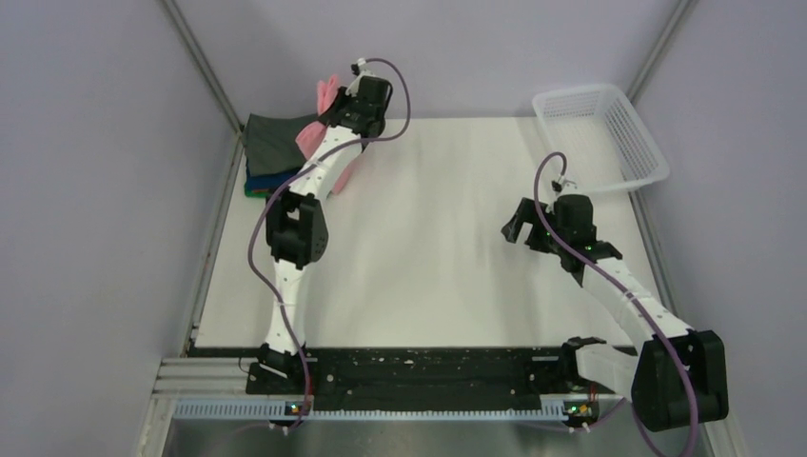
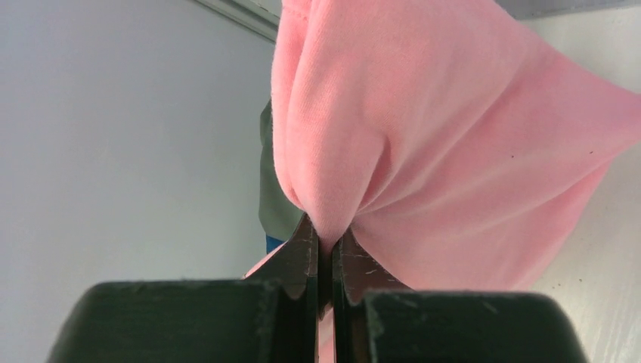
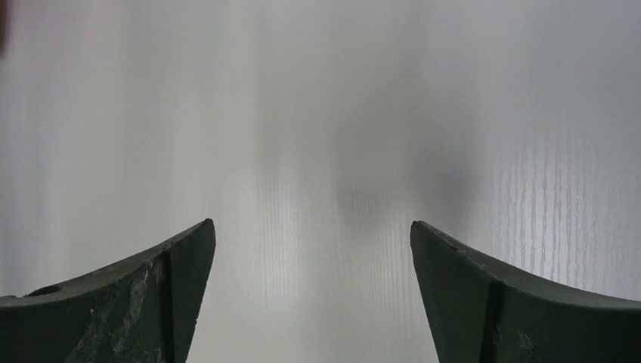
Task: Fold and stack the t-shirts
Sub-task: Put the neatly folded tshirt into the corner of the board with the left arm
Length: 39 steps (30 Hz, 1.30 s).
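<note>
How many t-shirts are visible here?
4: the pink t-shirt pinched in the left gripper; stacked at the far-left corner, a dark grey one on top, with blue edge and green edge beneath. Others may be hidden.

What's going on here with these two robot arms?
The left gripper is shut on a pink t-shirt at the table's far left corner, next to a stack of folded shirts. The right gripper is open, holding nothing, over bare table. A white basket sits at the far right corner.
</note>
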Each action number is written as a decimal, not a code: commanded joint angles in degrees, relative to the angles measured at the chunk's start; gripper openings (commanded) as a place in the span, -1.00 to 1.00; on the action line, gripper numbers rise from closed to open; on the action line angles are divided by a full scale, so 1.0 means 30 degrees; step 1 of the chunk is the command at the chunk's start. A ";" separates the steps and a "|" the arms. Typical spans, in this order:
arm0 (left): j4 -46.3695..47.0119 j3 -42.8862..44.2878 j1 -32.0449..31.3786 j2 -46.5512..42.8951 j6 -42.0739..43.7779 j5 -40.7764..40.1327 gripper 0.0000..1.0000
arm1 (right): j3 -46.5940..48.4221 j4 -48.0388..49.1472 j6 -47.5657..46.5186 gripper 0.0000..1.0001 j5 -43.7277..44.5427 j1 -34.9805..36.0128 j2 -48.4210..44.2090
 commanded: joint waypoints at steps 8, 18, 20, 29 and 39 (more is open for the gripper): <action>-0.0202 0.3239 0.0351 -0.2256 0.0148 0.0870 -1.00 | 0.0271 0.0261 0.0362 0.97 0.0519 -0.0164 -0.0364; 0.0474 0.3658 0.1522 -0.2549 -0.0681 0.2131 -1.00 | 0.0176 0.0332 0.0591 0.97 0.1214 -0.0164 -0.0191; 0.0648 0.3627 0.1886 -0.2118 -0.0948 0.2936 -1.00 | 0.0177 0.0342 0.0653 0.97 0.1218 -0.0159 -0.0134; -0.0144 0.5580 0.3775 0.0712 -0.4008 0.6271 -1.00 | 0.0293 0.0381 0.0797 0.97 0.1309 -0.0141 0.0474; -0.0143 0.5476 0.3787 -0.0515 -0.4855 0.7412 -1.00 | 0.0293 0.0617 0.0850 0.98 0.1323 -0.0143 0.0981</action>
